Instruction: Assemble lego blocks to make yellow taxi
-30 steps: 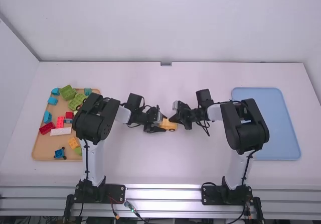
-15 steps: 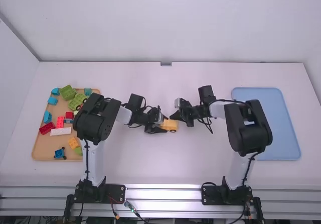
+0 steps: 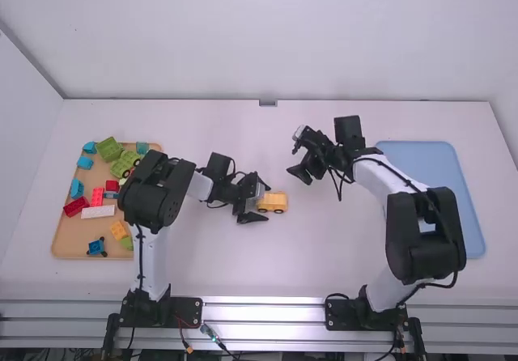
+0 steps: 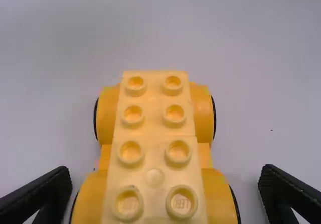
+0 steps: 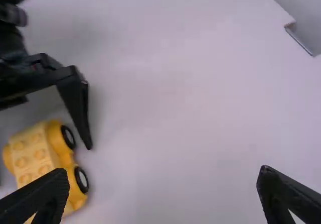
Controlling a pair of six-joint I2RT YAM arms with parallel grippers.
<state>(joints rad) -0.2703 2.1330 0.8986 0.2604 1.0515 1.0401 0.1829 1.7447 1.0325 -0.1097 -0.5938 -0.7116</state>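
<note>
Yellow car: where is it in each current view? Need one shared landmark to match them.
High view: yellow car on the table near the middle, its near end between the open fingers of the left gripper.
Left wrist view: yellow car between that gripper's own fingers, studs showing.
Right wrist view: yellow car, partly behind one finger of the right gripper.
Shared landmark: left gripper's fingers, beside the car.

white walls [image 3: 243,37] stand behind and beside a white table [image 3: 307,256]; metal rails [image 3: 267,312] line its near edge.
</note>
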